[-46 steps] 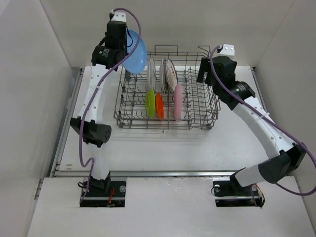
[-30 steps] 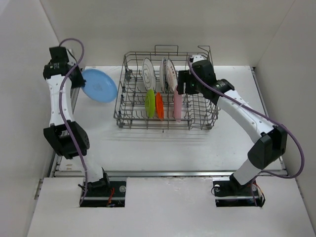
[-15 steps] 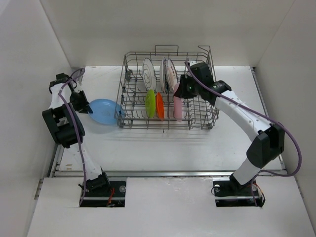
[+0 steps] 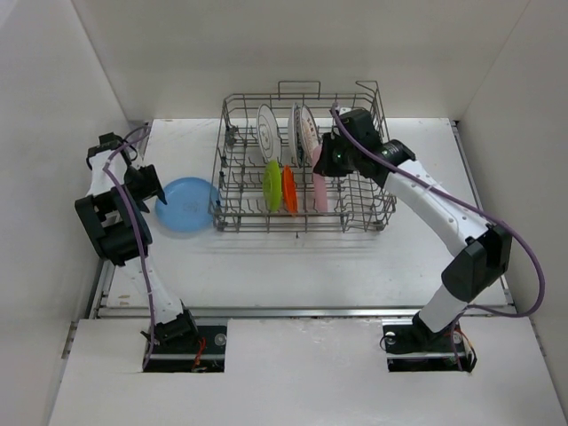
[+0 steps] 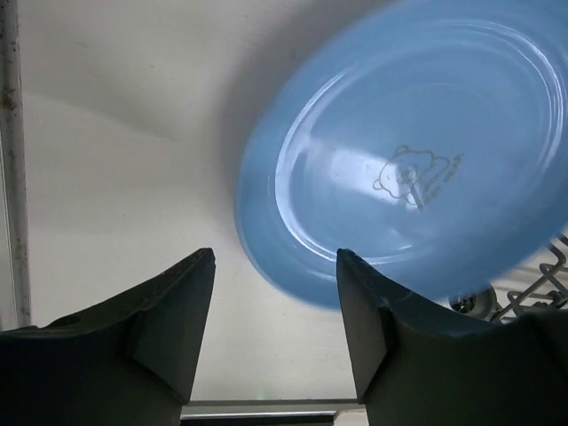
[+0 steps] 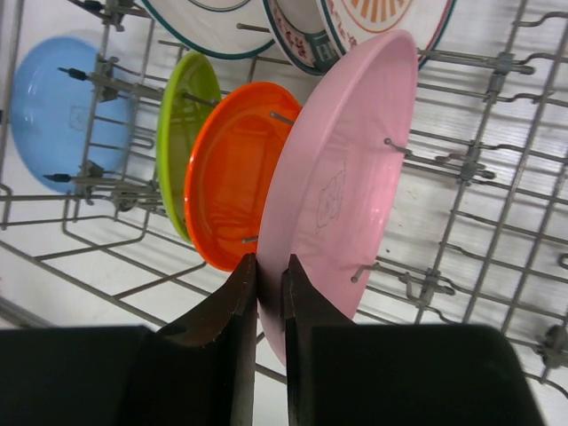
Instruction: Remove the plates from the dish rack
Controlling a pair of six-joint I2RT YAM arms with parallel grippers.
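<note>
The grey wire dish rack (image 4: pixel 302 227) stands mid-table. In it a lime green plate (image 4: pixel 272 185), an orange plate (image 4: pixel 287 188) and a pink plate (image 4: pixel 318 192) stand on edge, with white printed plates (image 4: pixel 269 131) behind them. My right gripper (image 6: pixel 269 262) is shut on the rim of the pink plate (image 6: pixel 346 177), beside the orange plate (image 6: pixel 235 177). A blue plate (image 4: pixel 186 206) lies on the table against the rack's left side. My left gripper (image 5: pixel 275 257) is open just short of the blue plate (image 5: pixel 417 151), which looks blurred, with nothing between the fingers.
White walls enclose the table on three sides; the left wall is close behind my left arm. Rack tines (image 6: pixel 461 160) stand around the pink plate. A corner of the rack's wire (image 5: pixel 532 284) shows beyond the blue plate. A metal rail (image 4: pixel 266 311) runs along the table's near edge.
My left gripper brought the blue plate down to the table, opened and let it go. My right gripper reached into the rack and shut on the pink plate's rim.
</note>
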